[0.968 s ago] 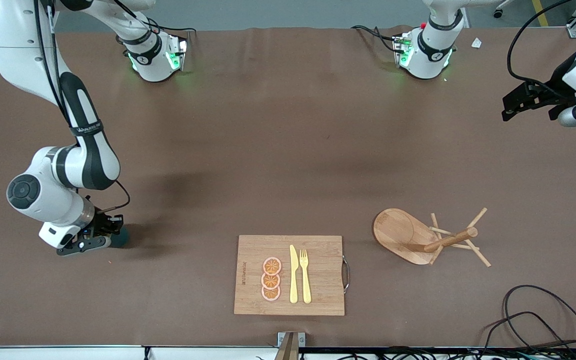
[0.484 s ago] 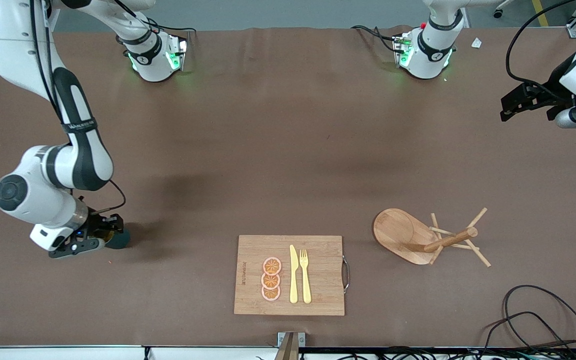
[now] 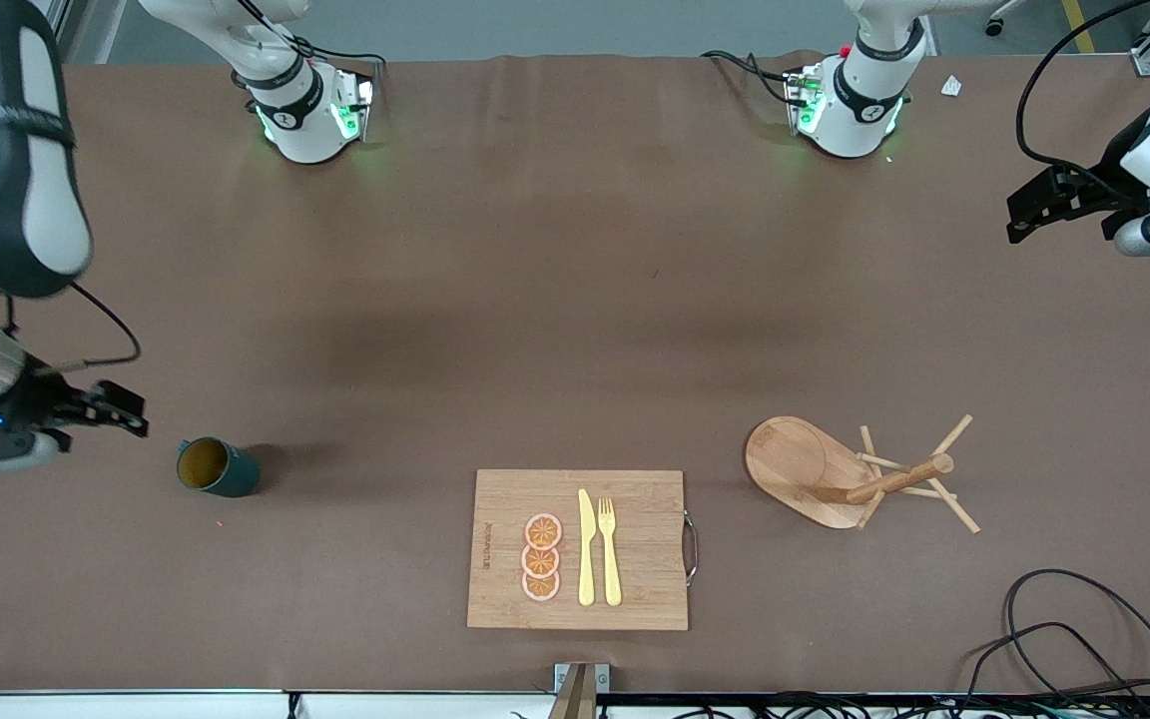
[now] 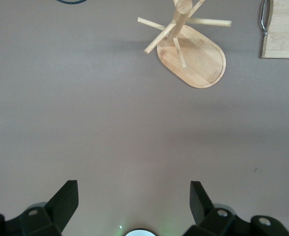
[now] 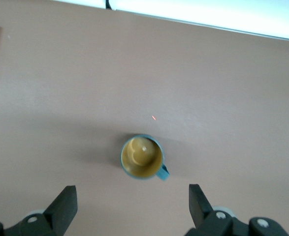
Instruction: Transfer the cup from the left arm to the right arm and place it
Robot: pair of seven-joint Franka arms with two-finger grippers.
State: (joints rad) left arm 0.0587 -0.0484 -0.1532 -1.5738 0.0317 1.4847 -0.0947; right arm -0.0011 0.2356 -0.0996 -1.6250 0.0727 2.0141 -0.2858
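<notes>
The dark teal cup (image 3: 217, 467) stands upright on the table at the right arm's end, its yellowish inside showing and nothing touching it. In the right wrist view the cup (image 5: 141, 157) shows its rim and small handle, apart from the fingers. My right gripper (image 3: 121, 411) hangs open over bare table beside the cup, toward the table's end; between the fingers of this gripper (image 5: 132, 206) there is nothing. My left gripper (image 3: 1022, 212) waits open and empty in the air over the left arm's end of the table, and the same gripper (image 4: 133, 201) sees tabletop, the wooden peg stand and a corner of the cutting board.
A wooden cutting board (image 3: 635, 599) with orange slices, a knife and a fork lies near the front edge. The wooden peg stand (image 3: 835, 474) stands upright beside it, toward the left arm's end. Black cables (image 3: 1064, 629) coil at that front corner.
My right gripper opened, let go of the cup, rose and drew away toward the table's end. The cup now stands alone. The left arm has hardly moved.
</notes>
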